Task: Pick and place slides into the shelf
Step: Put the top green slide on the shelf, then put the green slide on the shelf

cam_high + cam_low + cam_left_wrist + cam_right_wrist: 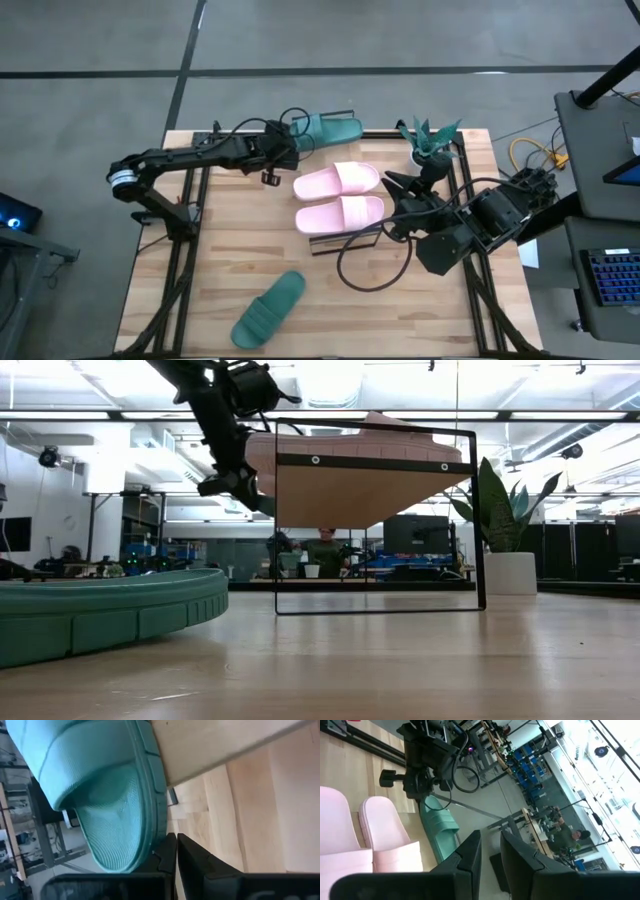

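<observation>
Two pale pink slides (338, 197) lie side by side, soles down, on the shelf's plank top (375, 490). One teal slide (268, 310) rests on the table near its near edge. My left gripper (293, 140) is at the far edge, shut beside the second teal slide (328, 128), and is at shelf-top height in the low view (238, 488). My right gripper (398, 205) is nearly shut just right of the pink slides, pointing at them and touching nothing (490, 852). My left gripper is by the rim of the teal slide. The fingers (167, 860) stand almost together beside that rim, and any contact is hidden. The slide rests on the shelf top, beside the pink slides.
A potted plant (432, 145) stands at the table's far right corner, close behind my right arm. A black cable (375, 265) loops over the table right of centre. The shelf's black wire frame (478, 520) stands mid-table. People and workbenches show in the room beyond.
</observation>
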Motion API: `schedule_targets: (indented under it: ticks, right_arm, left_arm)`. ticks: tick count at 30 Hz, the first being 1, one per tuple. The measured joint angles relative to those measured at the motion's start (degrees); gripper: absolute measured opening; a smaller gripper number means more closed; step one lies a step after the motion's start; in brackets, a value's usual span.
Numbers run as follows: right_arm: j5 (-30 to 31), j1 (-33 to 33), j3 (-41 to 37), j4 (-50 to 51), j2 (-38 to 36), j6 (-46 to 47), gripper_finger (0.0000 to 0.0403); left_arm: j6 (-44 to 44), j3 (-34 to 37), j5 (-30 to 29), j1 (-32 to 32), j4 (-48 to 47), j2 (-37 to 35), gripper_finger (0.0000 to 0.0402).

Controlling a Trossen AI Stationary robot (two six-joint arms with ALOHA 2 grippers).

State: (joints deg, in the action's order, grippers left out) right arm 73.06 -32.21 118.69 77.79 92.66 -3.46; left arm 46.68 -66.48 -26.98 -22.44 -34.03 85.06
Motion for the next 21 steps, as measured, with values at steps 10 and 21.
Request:
schedule_targets:
  ticks: [10, 21]
  right_arm:
    - [0.01, 0.01, 0.00, 0.00, 0.00, 0.01, 0.0063]
    - [0.00, 0.01, 0.00, -0.01, 0.00, -0.23, 0.0063]
  left_arm:
    - [-8.70, -1.76, -0.18, 0.17, -10.51, -0.68, 0.0018]
    - [-17.90, -2.40, 0.73, 3.66, -20.57, -2.74, 0.0043]
